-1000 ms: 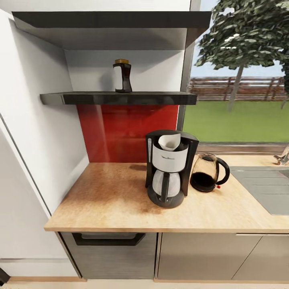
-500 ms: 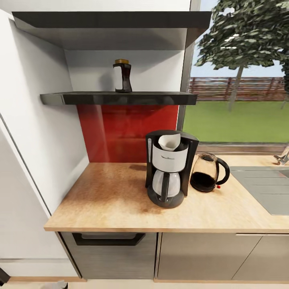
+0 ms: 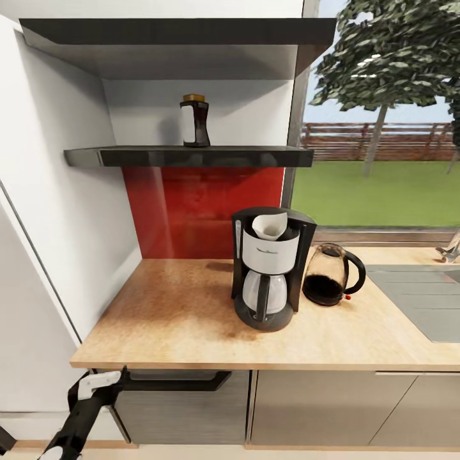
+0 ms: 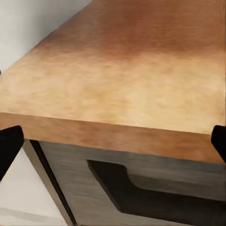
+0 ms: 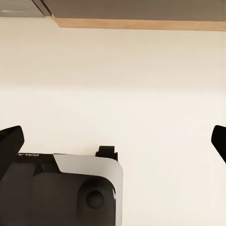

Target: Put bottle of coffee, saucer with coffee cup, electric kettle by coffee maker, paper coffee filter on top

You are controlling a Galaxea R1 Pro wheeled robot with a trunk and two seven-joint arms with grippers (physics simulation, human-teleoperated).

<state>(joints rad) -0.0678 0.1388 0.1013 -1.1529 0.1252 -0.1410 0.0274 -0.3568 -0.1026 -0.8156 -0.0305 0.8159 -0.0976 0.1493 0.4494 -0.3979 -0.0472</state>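
The dark coffee bottle (image 3: pixel 195 121) with a white label stands upright on the black shelf (image 3: pixel 255 156). Below it on the wooden countertop (image 3: pixel 172 313) sits the black and white coffee maker (image 3: pixel 268 271), with a white paper filter (image 3: pixel 269 225) in its top. A glass electric kettle (image 3: pixel 330 275) stands just right of it, almost touching. My left gripper (image 3: pixel 114 381) (image 4: pixel 113 141) hangs open below the counter's front left corner, facing the counter edge (image 4: pixel 117 134). My right gripper (image 5: pixel 113 141) is open over the pale floor, holding nothing.
A grey sink (image 3: pixel 421 300) with a faucet (image 3: pixel 450 248) is set into the counter at the right. A drawer with a dark handle (image 3: pixel 172 382) lies under the counter. A white wall (image 3: pixel 57 211) bounds the counter's left side. The robot's own base (image 5: pixel 61 193) lies below the right gripper.
My left arm has risen into the bottom left of the head view, up to the counter's front corner. Nothing on the counter or shelf has moved.
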